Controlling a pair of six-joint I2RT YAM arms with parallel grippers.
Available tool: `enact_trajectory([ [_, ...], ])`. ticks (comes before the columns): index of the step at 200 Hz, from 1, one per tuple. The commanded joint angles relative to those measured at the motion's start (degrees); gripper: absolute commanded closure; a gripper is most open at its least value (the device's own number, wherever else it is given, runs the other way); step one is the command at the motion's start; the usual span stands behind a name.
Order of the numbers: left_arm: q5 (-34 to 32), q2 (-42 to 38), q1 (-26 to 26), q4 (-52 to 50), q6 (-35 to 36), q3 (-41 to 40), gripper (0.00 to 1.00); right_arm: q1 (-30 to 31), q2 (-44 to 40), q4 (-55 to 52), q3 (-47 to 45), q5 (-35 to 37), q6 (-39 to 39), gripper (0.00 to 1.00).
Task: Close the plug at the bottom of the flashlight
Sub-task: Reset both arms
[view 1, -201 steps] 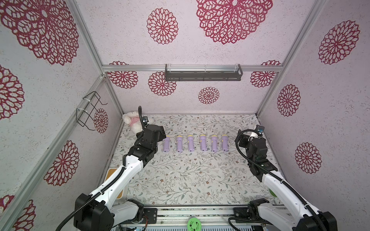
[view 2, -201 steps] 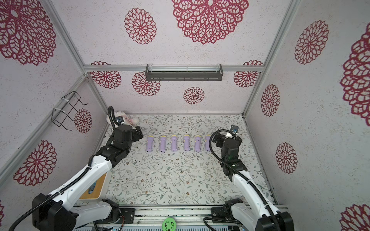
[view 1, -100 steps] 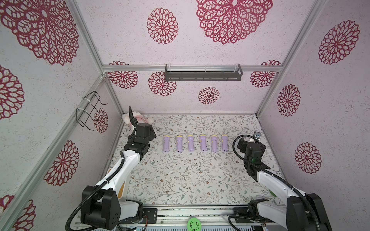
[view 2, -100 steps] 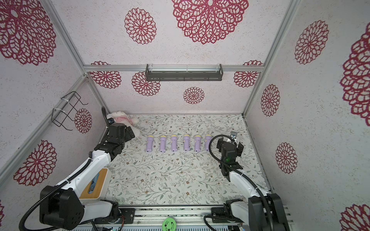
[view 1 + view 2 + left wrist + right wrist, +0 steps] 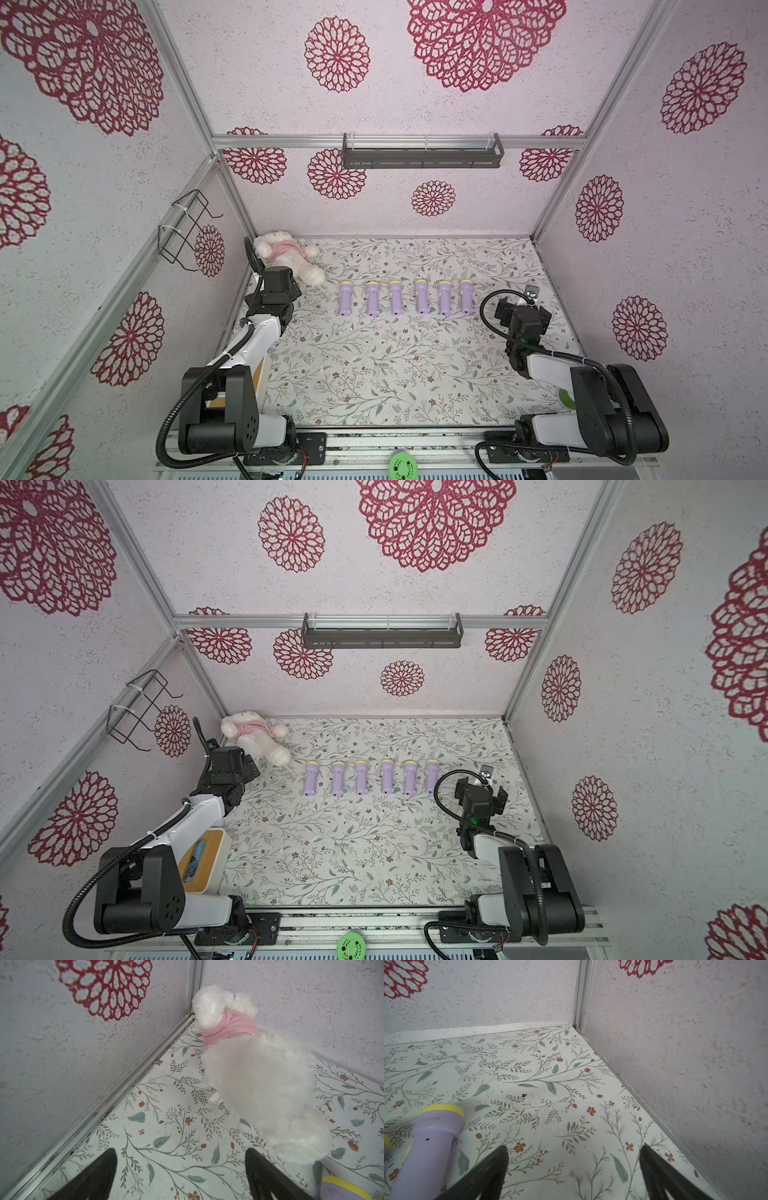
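Observation:
Several purple flashlights with yellow heads lie side by side in a row (image 5: 421, 296) (image 5: 387, 776) across the middle of the floral table, heads toward the back wall. Their plug ends face the front and are too small to read. My left gripper (image 5: 180, 1151) is open over bare table left of the row, with the leftmost flashlight's head (image 5: 345, 1188) off to one side. My right gripper (image 5: 574, 1146) is open and empty right of the row, beside the rightmost flashlight (image 5: 431, 1136). In both top views the two arms sit folded low at the sides.
A white plush toy (image 5: 286, 255) with a pink band lies in the back left corner, just ahead of my left gripper. A wire basket (image 5: 187, 228) hangs on the left wall and a dark shelf (image 5: 422, 156) on the back wall. A wooden box (image 5: 203, 860) sits front left.
The left arm has swung left, away from the flashlight row toward the left wall. The right arm has drawn back and folded lower. Both grippers stayed open.

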Motion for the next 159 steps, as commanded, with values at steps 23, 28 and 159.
enact_trajectory([
  [23, -0.65, -0.60, 2.07, 10.53, 4.18, -4.22, 0.03, -1.21, 5.11, 16.06, -3.84, -5.97, -2.64, 0.01],
  [28, -0.06, -0.72, 2.35, 11.64, 4.36, -4.95, 0.03, -1.21, 6.07, 18.56, -4.59, -6.97, -3.05, 0.01],
  [159, 16.52, 1.70, 6.80, 42.18, 14.85, -20.13, 0.03, -2.71, 8.51, 20.75, -4.80, -11.48, -3.00, 0.01],
])
